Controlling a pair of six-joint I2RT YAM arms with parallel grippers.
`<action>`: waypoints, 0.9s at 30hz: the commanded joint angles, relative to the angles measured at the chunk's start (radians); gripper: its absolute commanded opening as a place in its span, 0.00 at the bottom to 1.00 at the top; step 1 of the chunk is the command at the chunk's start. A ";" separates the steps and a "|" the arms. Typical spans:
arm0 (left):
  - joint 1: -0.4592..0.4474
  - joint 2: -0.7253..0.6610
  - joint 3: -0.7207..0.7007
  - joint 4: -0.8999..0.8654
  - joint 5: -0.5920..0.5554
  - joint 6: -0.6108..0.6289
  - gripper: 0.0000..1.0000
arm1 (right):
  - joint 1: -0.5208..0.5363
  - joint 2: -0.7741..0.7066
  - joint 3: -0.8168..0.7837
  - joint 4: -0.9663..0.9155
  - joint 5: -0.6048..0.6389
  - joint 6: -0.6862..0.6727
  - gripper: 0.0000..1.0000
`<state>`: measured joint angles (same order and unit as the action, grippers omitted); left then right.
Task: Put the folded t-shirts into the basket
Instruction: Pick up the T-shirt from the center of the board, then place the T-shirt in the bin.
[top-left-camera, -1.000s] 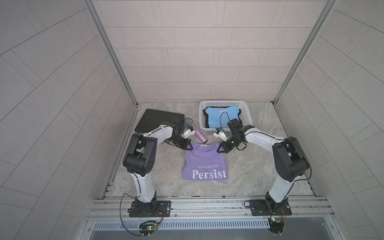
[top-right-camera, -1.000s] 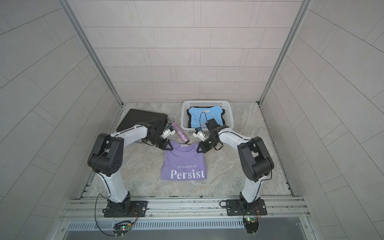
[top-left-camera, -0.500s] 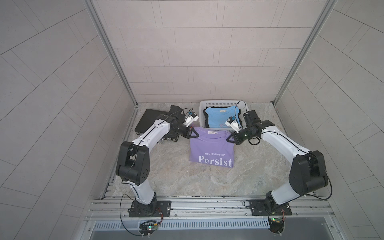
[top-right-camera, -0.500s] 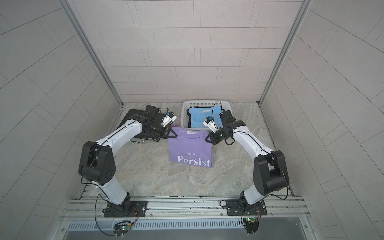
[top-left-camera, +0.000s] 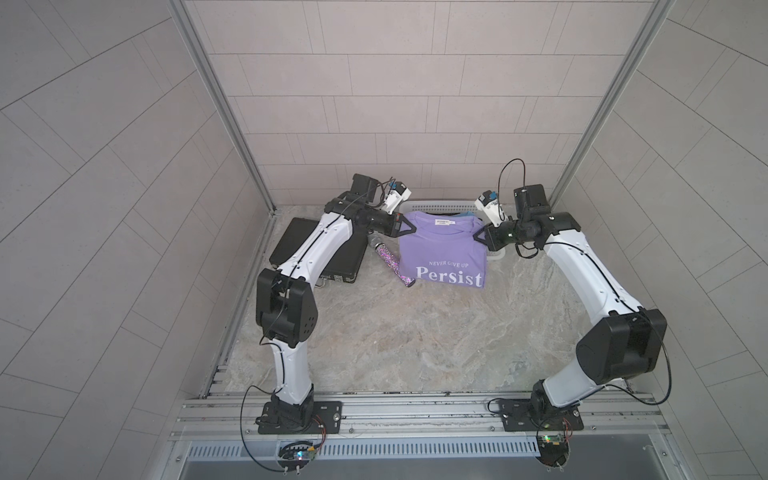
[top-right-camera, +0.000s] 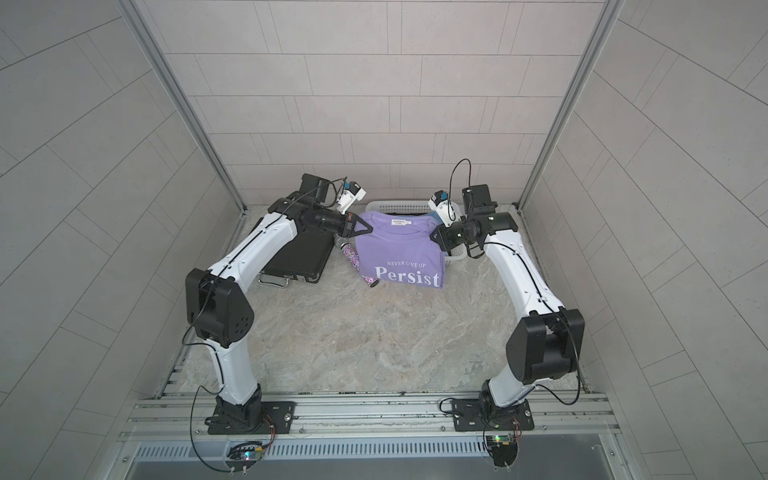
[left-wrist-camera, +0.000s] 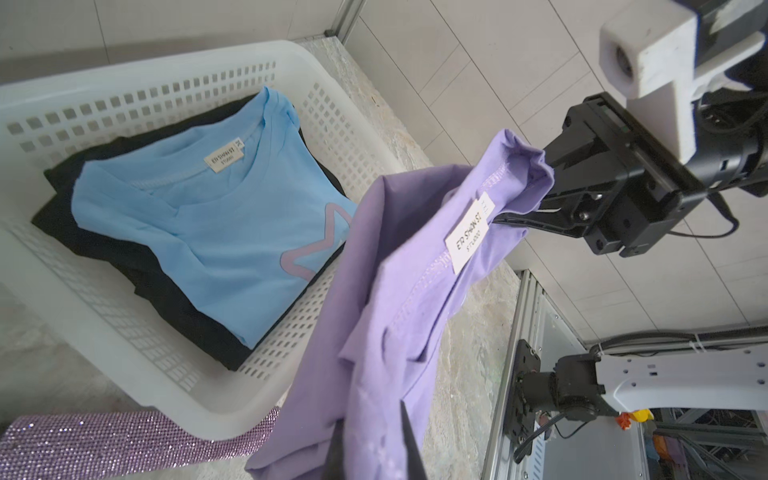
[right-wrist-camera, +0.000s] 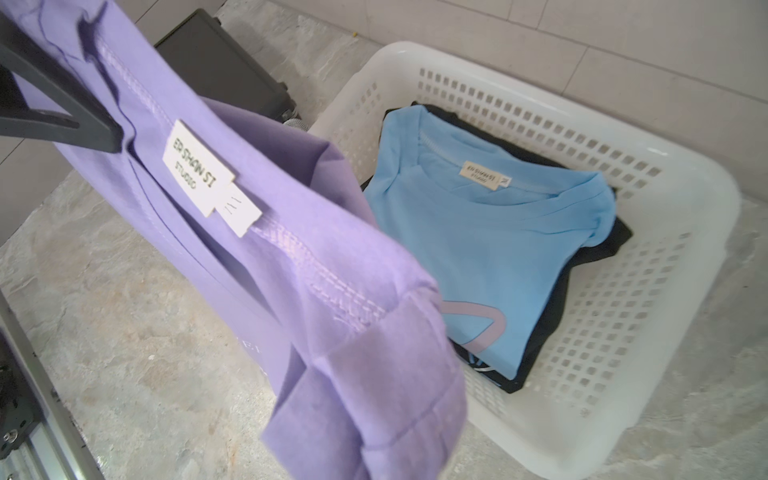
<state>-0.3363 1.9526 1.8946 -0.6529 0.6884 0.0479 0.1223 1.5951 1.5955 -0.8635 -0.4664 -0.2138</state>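
The lilac t-shirt (top-left-camera: 440, 253) (top-right-camera: 399, 253) with "Persist" lettering hangs in the air by its shoulders in front of the basket (top-left-camera: 440, 204). My left gripper (top-left-camera: 409, 226) (left-wrist-camera: 374, 449) is shut on one shoulder and my right gripper (top-left-camera: 478, 237) (left-wrist-camera: 552, 187) is shut on the other. In the right wrist view the lilac cloth (right-wrist-camera: 291, 270) hides that gripper's own jaws. Inside the white mesh basket (left-wrist-camera: 166, 62) (right-wrist-camera: 706, 232) the light blue shirt (left-wrist-camera: 199, 216) (right-wrist-camera: 478, 249) lies on the black shirt (left-wrist-camera: 174, 299) (right-wrist-camera: 548, 316).
A flat black case (top-left-camera: 299, 245) lies at the back left under the left arm. A glittery purple tube (top-left-camera: 392, 264) (left-wrist-camera: 104, 436) lies between the case and the basket. Tiled walls close in the back and both sides.
Both arms have lifted the lilac shirt off the table and carried it up and back toward the basket. It now hangs in front of the basket, covering most of it from above.
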 joint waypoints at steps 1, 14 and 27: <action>0.000 0.064 0.127 0.015 -0.040 -0.070 0.00 | -0.021 0.064 0.122 -0.040 0.043 0.003 0.00; -0.012 0.407 0.550 -0.078 -0.148 -0.169 0.00 | -0.054 0.438 0.552 -0.126 0.115 0.038 0.00; -0.026 0.441 0.568 -0.120 -0.134 -0.187 0.00 | -0.087 0.554 0.669 -0.226 0.052 0.024 0.00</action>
<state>-0.3576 2.4287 2.4363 -0.7216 0.5426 -0.1425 0.0513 2.1914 2.2448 -1.0389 -0.3897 -0.1799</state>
